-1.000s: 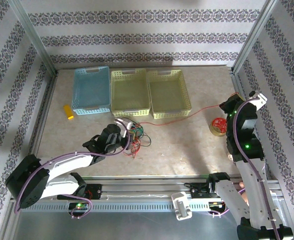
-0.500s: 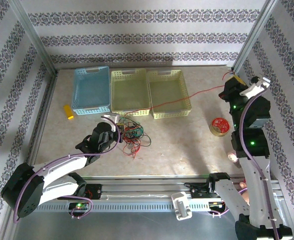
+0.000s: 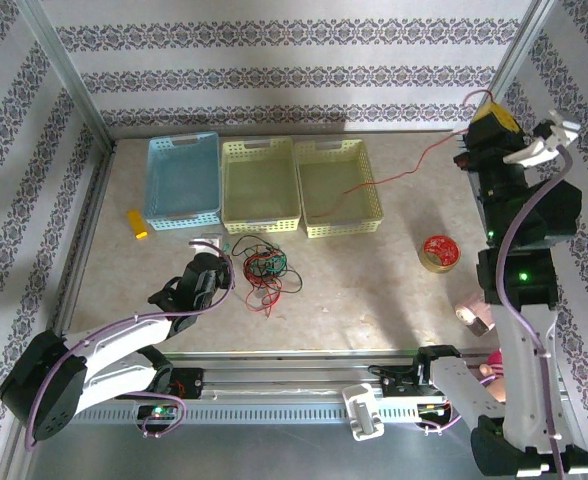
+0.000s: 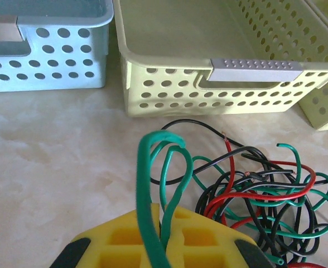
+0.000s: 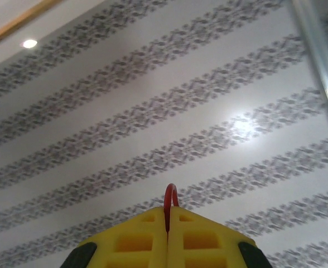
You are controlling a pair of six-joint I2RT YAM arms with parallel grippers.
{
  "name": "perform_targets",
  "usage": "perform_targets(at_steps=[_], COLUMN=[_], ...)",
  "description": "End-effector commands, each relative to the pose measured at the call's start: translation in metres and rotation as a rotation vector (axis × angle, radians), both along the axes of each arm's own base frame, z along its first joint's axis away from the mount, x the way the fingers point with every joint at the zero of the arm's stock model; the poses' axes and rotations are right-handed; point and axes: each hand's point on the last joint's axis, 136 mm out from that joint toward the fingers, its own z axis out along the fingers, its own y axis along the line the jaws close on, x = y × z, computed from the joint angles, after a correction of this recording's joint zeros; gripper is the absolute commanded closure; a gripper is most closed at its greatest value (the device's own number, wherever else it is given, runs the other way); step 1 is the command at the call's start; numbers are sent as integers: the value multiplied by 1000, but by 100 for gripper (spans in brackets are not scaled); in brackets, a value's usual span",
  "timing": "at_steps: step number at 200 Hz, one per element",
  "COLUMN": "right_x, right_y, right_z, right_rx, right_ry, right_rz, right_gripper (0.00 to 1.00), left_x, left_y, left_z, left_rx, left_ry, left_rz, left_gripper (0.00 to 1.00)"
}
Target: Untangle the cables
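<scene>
A red cable (image 3: 404, 178) is clenched in the right gripper (image 5: 168, 215), which is held high at the upper right of the overhead view. This is presumably so that the strand can be drawn clear of the tangle (image 3: 266, 266) at lower centre. The cable is slung across the right-hand basket (image 3: 339, 145). A green cable (image 4: 147, 167) is pinched as a loop in the closed left gripper (image 4: 161, 226), low at the tangle's left edge. That grip is probably meant as an anchor, so that the bundle is not dragged along. Black, red and green strands are knotted together in the tangle.
</scene>
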Motion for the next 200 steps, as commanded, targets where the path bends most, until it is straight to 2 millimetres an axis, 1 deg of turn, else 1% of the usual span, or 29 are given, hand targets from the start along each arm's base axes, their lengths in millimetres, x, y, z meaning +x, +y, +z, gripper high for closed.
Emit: perform_targets(at_steps=[1, 8, 23, 45, 70, 88, 113, 127, 140, 156, 179, 200], right_x=[12, 20, 29, 43, 65, 83, 112, 130, 144, 162, 183, 200], right_y=[32, 38, 46, 50, 54, 63, 81, 91, 100, 109, 116, 115], right_z=[14, 14, 16, 17, 18, 13, -6, -23, -43, -76, -132, -192], right_rx=[14, 19, 11, -18, -50, -65, -102, -141, -202, -290, -357, -368], right_ry=[-32, -22, -14, 10, 54, 87, 141, 179, 225, 306, 439, 603], right_rz=[209, 241, 275, 260, 242, 252, 244, 214, 167, 71, -11, -35], right_gripper=[100, 100, 100, 100, 100, 100, 100, 100, 100, 100, 100, 100], left_x=[4, 5, 8, 11, 15, 17, 19, 20, 20, 19, 19, 19], left_y=[3, 1, -5, -16, -27, -34, -42, -45, -49, -53, -55, -57], left_z=[10, 12, 19, 26, 33, 35, 35, 32, 30, 28, 25, 24], left_rx=[-1, -4, -20, -45, -47, -49, -58, -64, -74, -77, -76, -77], left_ry=[-18, -20, -32, -38, -43, -45, -46, -41, -37, -32, -25, -20], left_rz=[13, 6, -14, -46, -74, -91, -109, -111, -116, -121, -123, -127], left_gripper=[100, 100, 100, 100, 100, 100, 100, 100, 100, 100, 100, 100])
